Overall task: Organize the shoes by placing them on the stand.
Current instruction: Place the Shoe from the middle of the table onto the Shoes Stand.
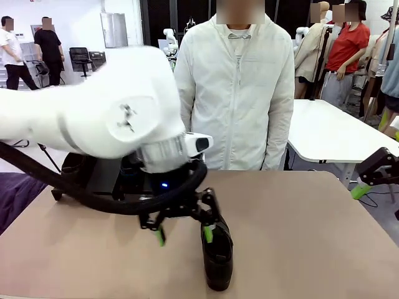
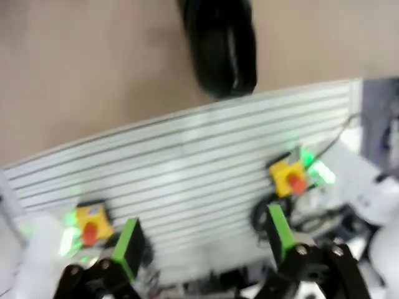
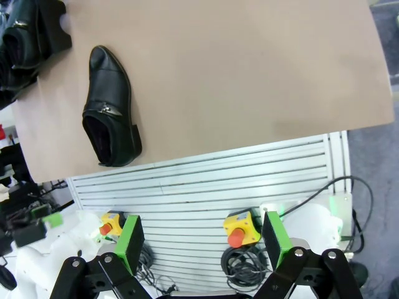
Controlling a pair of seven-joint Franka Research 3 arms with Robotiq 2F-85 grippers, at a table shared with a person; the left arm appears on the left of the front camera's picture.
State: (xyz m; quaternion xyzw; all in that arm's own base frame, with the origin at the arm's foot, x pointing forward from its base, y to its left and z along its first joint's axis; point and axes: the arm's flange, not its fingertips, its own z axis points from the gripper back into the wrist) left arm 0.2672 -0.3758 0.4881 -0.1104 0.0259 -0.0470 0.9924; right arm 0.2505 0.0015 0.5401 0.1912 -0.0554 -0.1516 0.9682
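My left gripper hangs low over the tan flat tabletop, jaws spread wide and holding nothing; one green-padded finger sits just beside the heel end of the lone black glossy leather loafer, which lies near my edge of the table, toe away from me. Whether that pad touches the leather I cannot tell; the arm's motion smears the front view.

From the right wrist view the same loafer lies flat on its sole, upright, opening up, a small metal trim on its side. At that picture's top left corner, other black shoes sit on the low black flat-topped stand, near the loose one. In the front view the stand is mostly hidden behind my own left arm.

My right gripper is parked off the table's edge over the ribbed metal frame, fingers apart, empty. The person in the white jacket stands at the far side, hands out of play.

Judgement on the step: pick up the last loafer. I should centre over the opening so one finger drops inside the heel cup and the other outside the wall, then close firmly, since glossy leather will likely slip. Lift straight, keep the sole level, and carry it to the free spot on the stand beside the others, toe aligned with theirs.
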